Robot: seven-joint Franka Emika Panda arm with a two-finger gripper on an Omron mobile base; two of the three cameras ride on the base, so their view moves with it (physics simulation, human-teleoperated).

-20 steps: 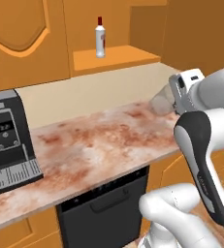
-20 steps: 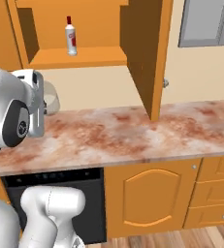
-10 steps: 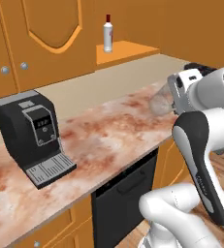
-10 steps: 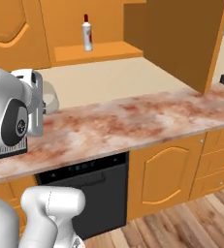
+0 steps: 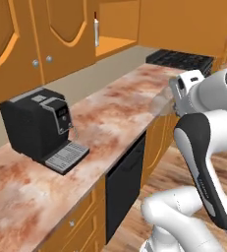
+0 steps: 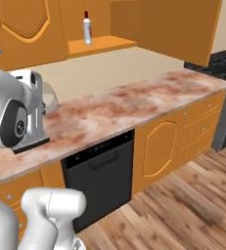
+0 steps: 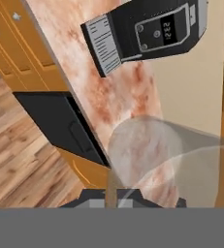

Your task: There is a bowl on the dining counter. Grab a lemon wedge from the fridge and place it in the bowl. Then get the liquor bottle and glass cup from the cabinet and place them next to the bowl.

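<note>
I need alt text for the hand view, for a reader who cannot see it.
A clear glass cup sits close before the end effector, above a marbled counter. A black coffee machine stands on the counter; a black dishwasher and wooden floor lie beside it.

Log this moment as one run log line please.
gripper: shut on glass cup | bottle: on cabinet shelf | coffee machine: on counter

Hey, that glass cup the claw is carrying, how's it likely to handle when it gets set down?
The glass cup looks clear and thin-walled, so probably fragile and light. Its smooth sides seem slippery in the claw. It flares wider toward the rim, so it may tip if put down tilted.
</note>
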